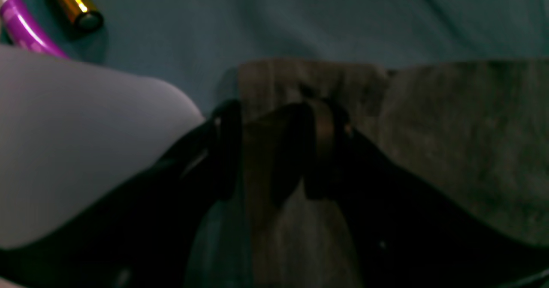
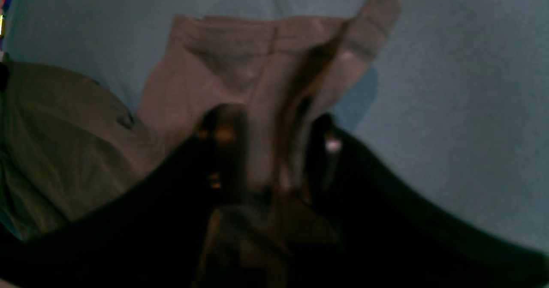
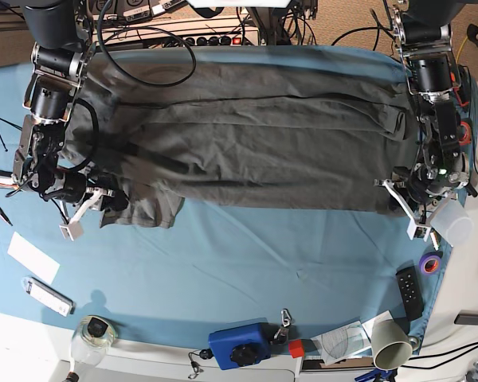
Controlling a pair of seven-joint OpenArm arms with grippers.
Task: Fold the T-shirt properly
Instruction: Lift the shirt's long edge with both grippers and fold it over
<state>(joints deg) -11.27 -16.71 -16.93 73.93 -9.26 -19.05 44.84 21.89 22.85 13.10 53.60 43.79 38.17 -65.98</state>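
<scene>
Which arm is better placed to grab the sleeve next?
The right. Its hand sits astride the sleeve of the shirt. The left hand is at the opposite, hem end.

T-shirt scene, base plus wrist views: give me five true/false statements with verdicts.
1. The T-shirt lies spread across the blue table cloth. True.
2. The right tool is at the sleeve end of the shirt. True.
3. The left tool hovers over the middle of the shirt. False: it is at the shirt's edge, at the opposite end.
4. A blue box sits on top of the shirt. False: it sits near the table's front edge, apart from the shirt.
5. A black remote lies near the left tool's side. True.
</scene>
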